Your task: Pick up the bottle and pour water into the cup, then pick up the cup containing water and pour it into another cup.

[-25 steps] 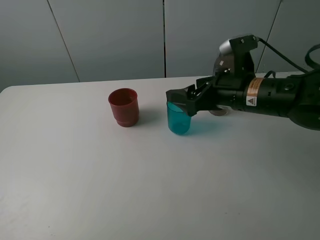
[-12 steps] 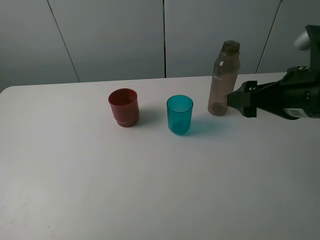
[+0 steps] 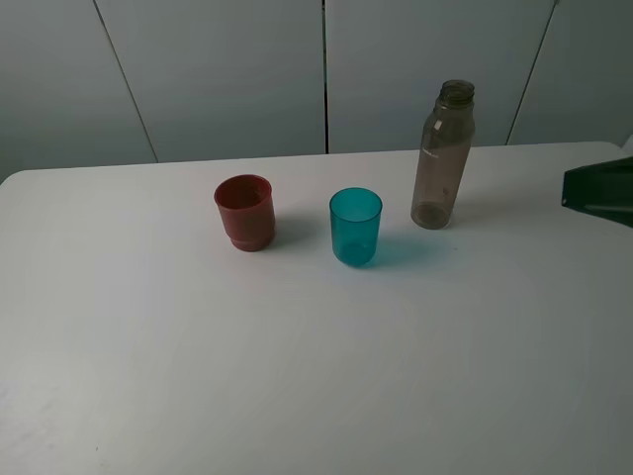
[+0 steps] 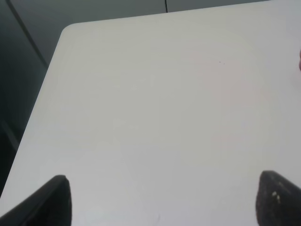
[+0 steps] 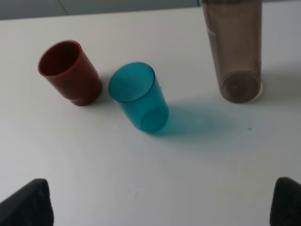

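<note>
Three things are standing upright in a row toward the far edge of the white bench. The red cup is sitting nearest the left end of the row, the teal cup is standing beside it with a gap between them, and the tall smoky bottle, uncapped, is rising a little closer to the far edge and to the right of the teal cup, apart from it. None of the three is touching another, and nothing is gripping any of them.

The right arm is sitting well off to the right edge of the bench, only a dark piece of it poking into the high view. Its fingers are spread wide and holding nothing, looking across bare bench toward the red cup, the teal cup and the base of the bottle.

The left arm's fingers are likewise parted and empty, hanging over bare bench near its left far corner, well away from the cups and bottle.
</note>
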You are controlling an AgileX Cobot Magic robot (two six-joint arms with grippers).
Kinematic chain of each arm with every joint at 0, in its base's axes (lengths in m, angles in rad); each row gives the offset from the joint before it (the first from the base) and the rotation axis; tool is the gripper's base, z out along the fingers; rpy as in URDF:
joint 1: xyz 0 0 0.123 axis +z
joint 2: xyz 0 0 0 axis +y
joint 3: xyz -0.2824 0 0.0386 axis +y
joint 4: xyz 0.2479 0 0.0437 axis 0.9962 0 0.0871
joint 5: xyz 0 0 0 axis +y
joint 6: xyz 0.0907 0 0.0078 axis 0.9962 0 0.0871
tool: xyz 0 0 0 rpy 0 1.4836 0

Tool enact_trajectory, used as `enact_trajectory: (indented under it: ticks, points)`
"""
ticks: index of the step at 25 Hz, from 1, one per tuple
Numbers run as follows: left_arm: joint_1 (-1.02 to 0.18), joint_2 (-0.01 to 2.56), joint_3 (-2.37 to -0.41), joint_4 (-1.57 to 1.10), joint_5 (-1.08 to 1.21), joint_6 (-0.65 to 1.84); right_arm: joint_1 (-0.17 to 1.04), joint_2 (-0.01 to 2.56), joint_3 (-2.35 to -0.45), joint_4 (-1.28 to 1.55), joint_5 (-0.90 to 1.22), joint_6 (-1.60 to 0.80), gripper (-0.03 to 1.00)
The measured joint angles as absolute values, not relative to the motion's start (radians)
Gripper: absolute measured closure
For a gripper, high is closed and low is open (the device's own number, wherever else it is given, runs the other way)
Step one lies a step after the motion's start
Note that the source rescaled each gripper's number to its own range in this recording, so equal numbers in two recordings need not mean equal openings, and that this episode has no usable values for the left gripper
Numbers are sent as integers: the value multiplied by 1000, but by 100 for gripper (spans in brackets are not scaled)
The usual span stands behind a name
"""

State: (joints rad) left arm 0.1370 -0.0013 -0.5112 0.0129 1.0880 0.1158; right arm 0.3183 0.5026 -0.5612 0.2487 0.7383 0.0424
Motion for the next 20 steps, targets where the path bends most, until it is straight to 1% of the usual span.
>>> enact_trajectory:
  ticks: [2,6,9,15,20]
  points:
    - [137,-1,-511,13,1088,116,318,440,-601,202,813,42,-3]
    - [137,-1,-511,13,1088,116,318,349,-663,80,1033,40,-3]
    - [137,-1,-511,13,1088,116,318,291,-674,33,1136,24,-3]
    - [137,-1,-511,13,1088,112,318,163,-672,69,1205,18,-3]
    - [137,-1,-511,13,1088,112,318,35,-580,55,1191,12,-3]
